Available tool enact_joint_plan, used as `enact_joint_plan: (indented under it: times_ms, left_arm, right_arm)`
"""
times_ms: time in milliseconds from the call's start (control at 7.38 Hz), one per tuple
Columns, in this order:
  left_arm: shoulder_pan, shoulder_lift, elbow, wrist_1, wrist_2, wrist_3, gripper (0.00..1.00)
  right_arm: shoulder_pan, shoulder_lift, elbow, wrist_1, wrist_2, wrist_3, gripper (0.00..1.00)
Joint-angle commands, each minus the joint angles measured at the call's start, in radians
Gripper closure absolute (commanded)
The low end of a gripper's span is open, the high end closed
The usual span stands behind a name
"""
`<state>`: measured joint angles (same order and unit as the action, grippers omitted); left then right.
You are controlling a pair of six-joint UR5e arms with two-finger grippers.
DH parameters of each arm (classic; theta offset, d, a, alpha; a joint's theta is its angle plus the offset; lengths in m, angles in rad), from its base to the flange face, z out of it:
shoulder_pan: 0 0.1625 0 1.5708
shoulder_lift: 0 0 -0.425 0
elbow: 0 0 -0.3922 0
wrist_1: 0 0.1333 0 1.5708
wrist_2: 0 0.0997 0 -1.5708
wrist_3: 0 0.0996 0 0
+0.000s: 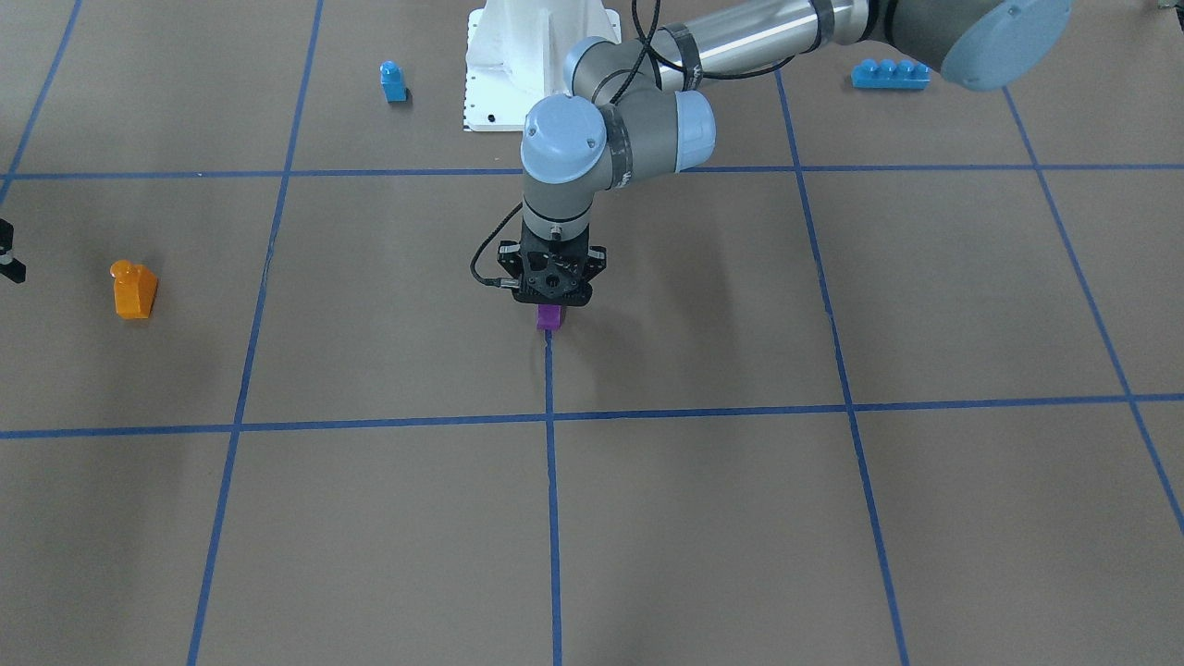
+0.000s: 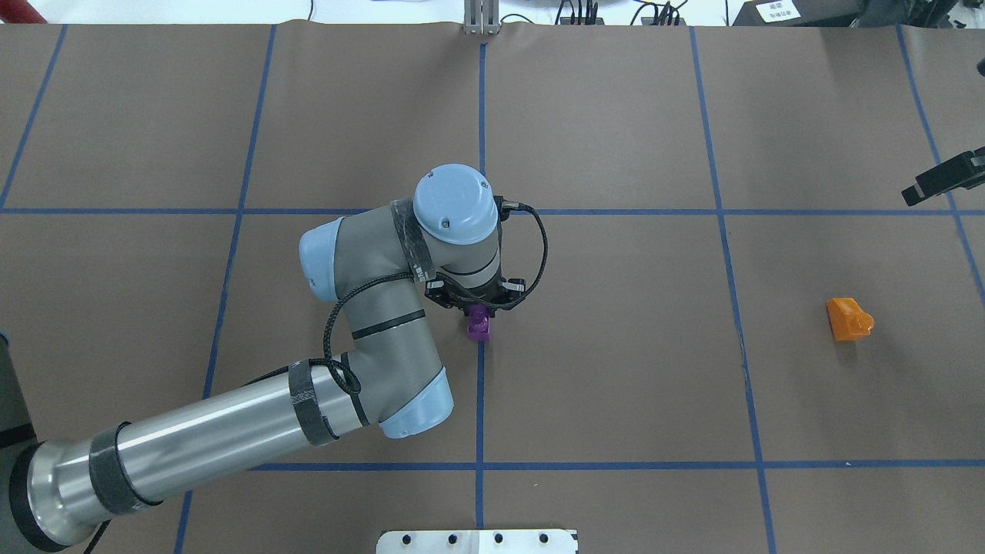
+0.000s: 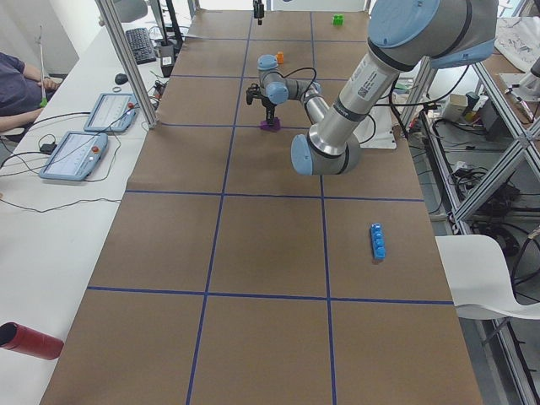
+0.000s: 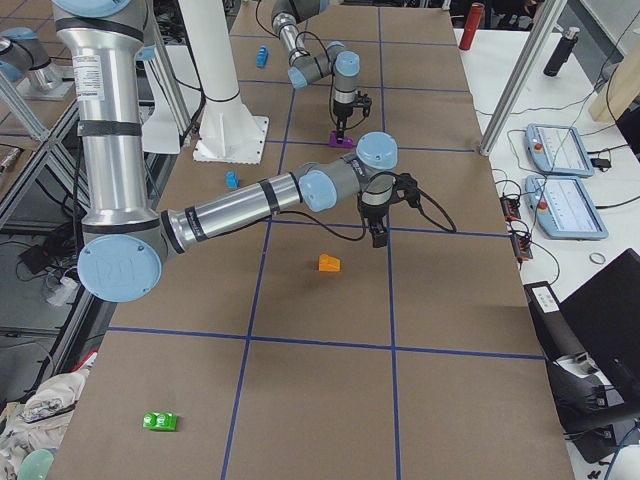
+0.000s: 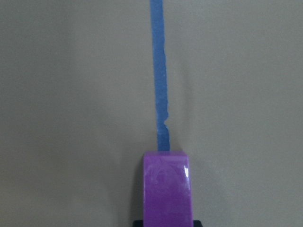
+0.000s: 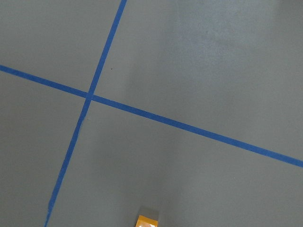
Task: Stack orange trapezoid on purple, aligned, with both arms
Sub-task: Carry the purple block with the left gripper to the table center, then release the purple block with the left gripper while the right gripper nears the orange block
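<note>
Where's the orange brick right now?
In the overhead view the orange brick lies alone on the table's right side, nearest the right gripper, far from the purple brick at the centre.

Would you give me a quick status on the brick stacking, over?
Left gripper down at small glossy purple sloped brick, grip unclear. Right gripper near glossy orange sloped brick, not touching. Nothing between bricks.

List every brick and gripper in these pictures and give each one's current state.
purple brick: on the table, on a tape line, beneath the left gripper.
orange trapezoid: on the table, untouched.
left gripper: down at the purple brick; grip unclear.
right gripper: off the orange trapezoid; open.
small blue brick: standing alone.
long blue brick: lying alone.
</note>
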<state>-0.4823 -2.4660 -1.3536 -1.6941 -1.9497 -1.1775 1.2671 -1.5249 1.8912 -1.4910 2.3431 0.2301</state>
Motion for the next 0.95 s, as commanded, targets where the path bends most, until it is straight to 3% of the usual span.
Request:
enact_joint_plan:
  times_ms: [0,136,271,542,814]
  left_arm:
    - [0.001,-0.001,0.008,-0.003,0.000,-0.001,0.43]
    - [0.011,0.001,0.008,-0.003,0.000,0.001,0.08]
    - [0.019,-0.001,0.007,-0.001,0.000,-0.002,0.00]
    - [-0.002,0.001,-0.037,0.010,-0.011,0.002,0.00]
    - [-0.117,0.094,-0.227,0.104,-0.169,0.042,0.01]
  right_arm:
    - [0.000,0.000,-0.001,0.000,0.001,0.000,0.00]
    - [0.000,0.000,-0.001,0.000,0.001,0.000,0.00]
    - [0.000,-0.001,-0.003,0.000,0.001,0.000,0.00]
    - [-0.009,-0.009,0.000,0.000,0.002,0.021,0.00]
    - [-0.061,-0.036,0.022,0.026,-0.010,0.116,0.00]
